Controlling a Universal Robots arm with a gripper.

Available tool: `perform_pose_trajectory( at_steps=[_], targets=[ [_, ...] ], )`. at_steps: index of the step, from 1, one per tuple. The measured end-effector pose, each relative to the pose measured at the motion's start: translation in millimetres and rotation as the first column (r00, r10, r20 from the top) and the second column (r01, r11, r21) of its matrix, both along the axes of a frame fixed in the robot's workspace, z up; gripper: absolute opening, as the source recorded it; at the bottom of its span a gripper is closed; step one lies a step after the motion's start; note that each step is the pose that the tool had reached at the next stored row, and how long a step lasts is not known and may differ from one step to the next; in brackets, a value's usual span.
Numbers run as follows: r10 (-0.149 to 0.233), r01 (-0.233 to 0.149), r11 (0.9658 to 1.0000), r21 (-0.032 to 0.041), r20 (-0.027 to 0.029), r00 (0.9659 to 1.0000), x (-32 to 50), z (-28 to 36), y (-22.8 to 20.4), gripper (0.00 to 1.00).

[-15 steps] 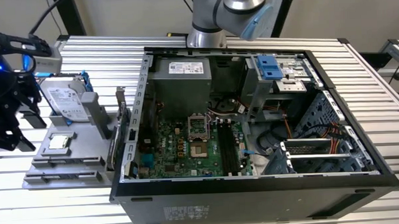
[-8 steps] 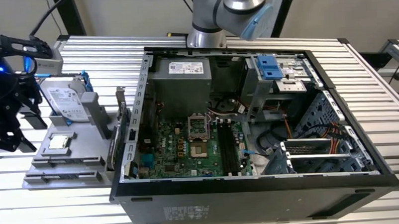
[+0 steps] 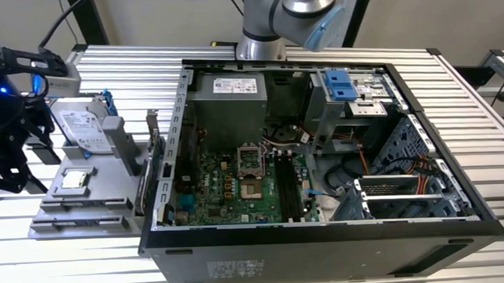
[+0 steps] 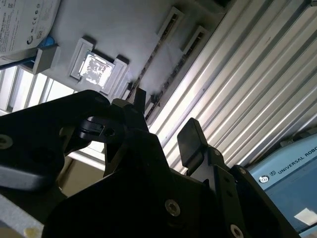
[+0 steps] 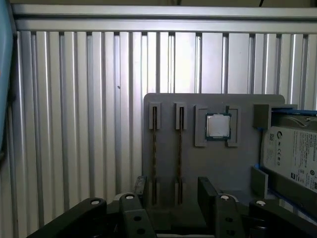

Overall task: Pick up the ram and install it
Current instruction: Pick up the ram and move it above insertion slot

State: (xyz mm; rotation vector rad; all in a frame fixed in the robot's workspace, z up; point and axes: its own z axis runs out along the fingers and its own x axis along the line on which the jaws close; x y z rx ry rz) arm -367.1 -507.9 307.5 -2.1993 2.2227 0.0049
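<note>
In the first wrist view the gripper (image 5: 174, 188) is closest to the lens. Its two black fingers (image 5: 141, 187) are spread wide apart and clasp nothing. They point at the near edge of a grey holder tray (image 5: 163, 101) that rests on the ribbed aluminium table (image 5: 74, 99). The ram (image 5: 180, 148) stands on edge in a narrow slot of that tray, a thin dark line running away from the gap between the fingers. A second stick (image 5: 154, 148) stands parallel just beside it, closer to one finger. Neither stick is touched. A square CPU chip (image 5: 218, 126) sits in a recess beyond the ram, and a hard drive (image 5: 292, 148) lies past that.

In the second wrist view the gripper (image 4: 166, 116) looks along the tray from low down, jaws wide and empty. The ram (image 4: 157, 52) shows as a thin edge leading off from the finger ends, with the CPU chip (image 4: 94, 67) beside it.

In the exterior view the gripper (image 3: 22, 171) hangs over the tray (image 3: 111, 209) at the exterior view's left, wrist tipped downward toward it. The open computer case (image 3: 322, 236) lies beside the tray, and the black memory slots (image 3: 289, 187) on its motherboard are well apart from the gripper. The arm's base (image 3: 261, 43) stands behind the case.
</note>
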Motion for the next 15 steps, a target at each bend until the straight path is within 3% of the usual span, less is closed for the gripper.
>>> perform_pose_trajectory(
  at_steps=[15],
  targets=[
    [-0.001, 0.001, 1.0000, -0.0009, 0.0000, 1.0000, 0.0, -8.1, 0.0, 1.00]
  ],
)
